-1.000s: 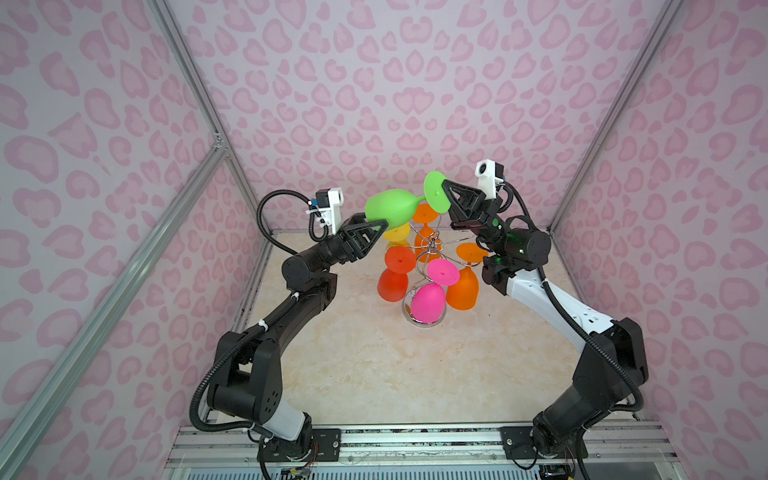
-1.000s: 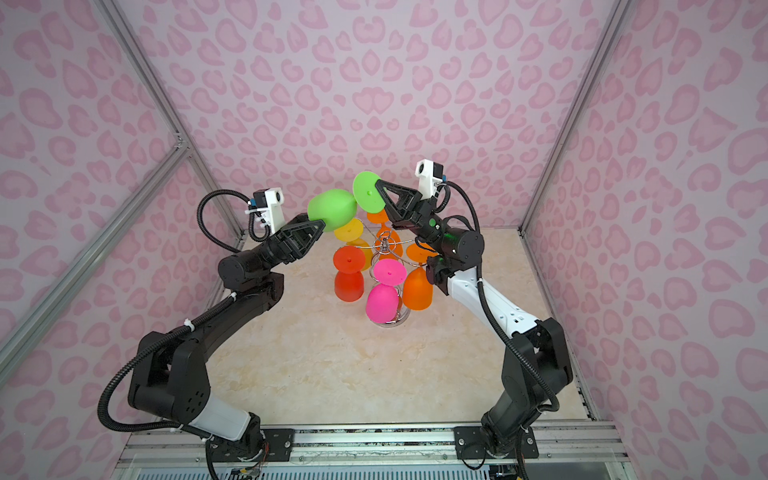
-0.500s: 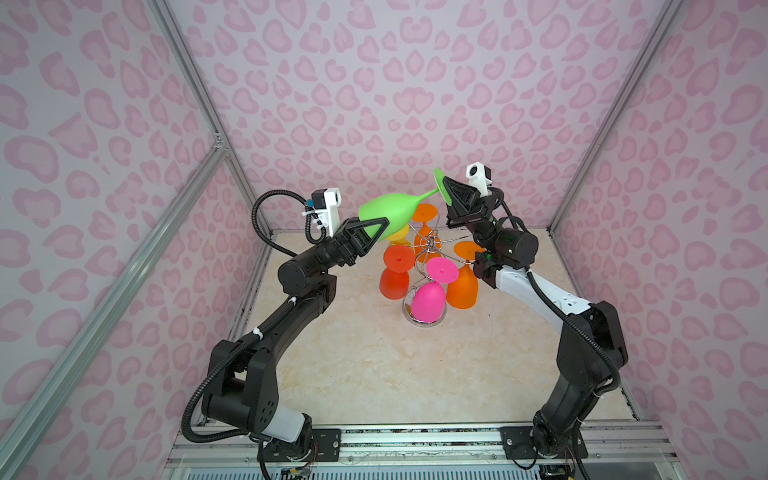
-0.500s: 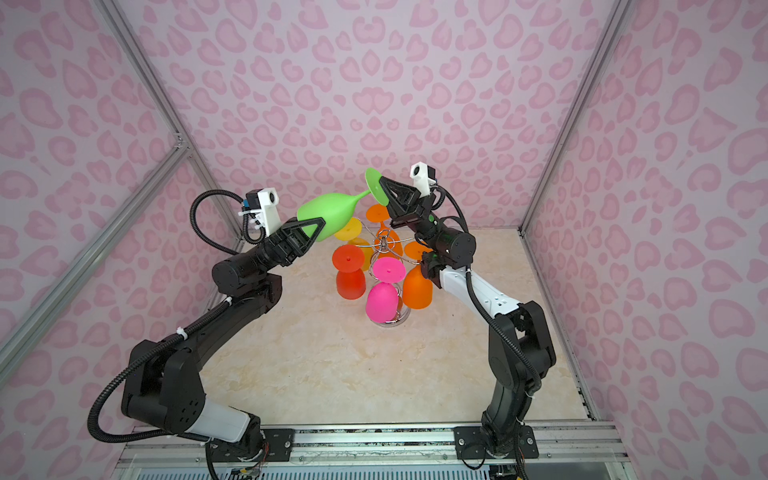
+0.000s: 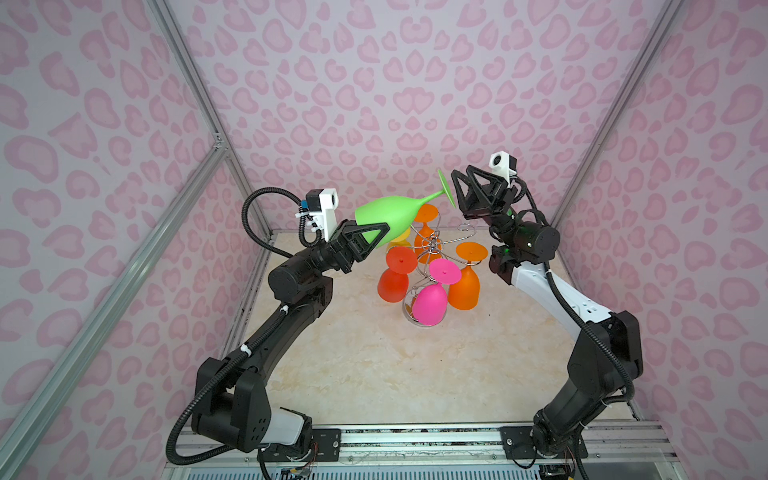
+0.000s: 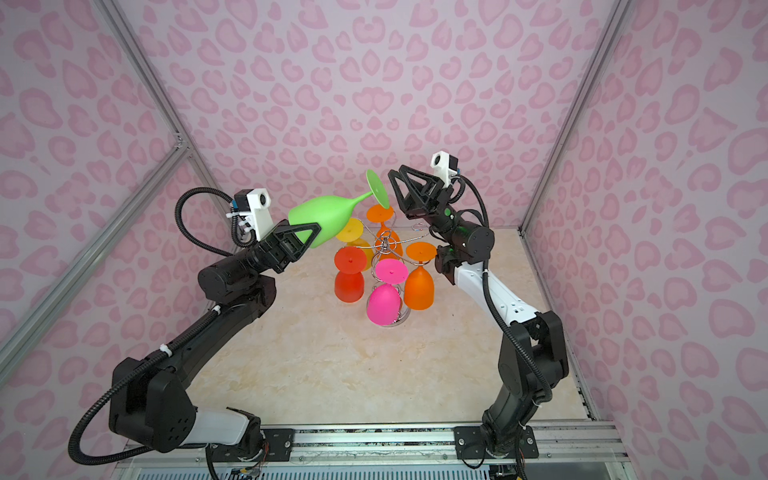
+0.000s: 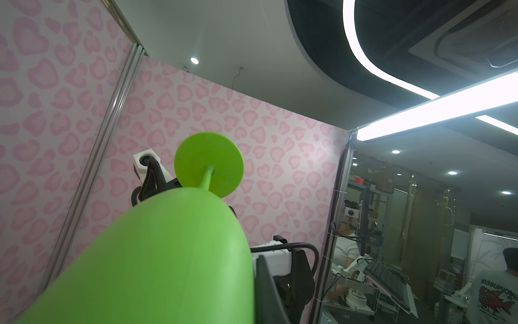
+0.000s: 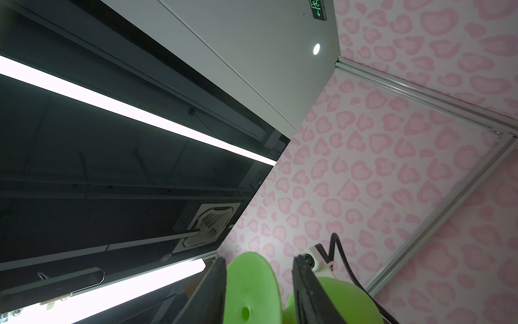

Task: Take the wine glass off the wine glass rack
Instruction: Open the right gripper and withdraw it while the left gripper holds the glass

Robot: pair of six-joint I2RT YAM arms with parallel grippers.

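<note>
One green wine glass [image 5: 388,212], bowl pinched by left pincer [image 5: 380,232], right pincer [image 5: 456,192] spread beside foot, WASSUP-lettered shirt [image 7: 493,297]

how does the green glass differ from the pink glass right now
Colour: the green glass is lime, the pink glass magenta. Pose: the green glass lies nearly sideways in the air, foot raised; the pink glass hangs bowl down. Support: the left gripper clamps the green glass by its bowl; the pink glass hangs from the wine glass rack. Same stemmed shape.

Left gripper [image 5: 380,232] clamps green wine glass [image 5: 390,210] above rack [image 5: 432,245]; right gripper [image 5: 457,189] beside foot.
</note>
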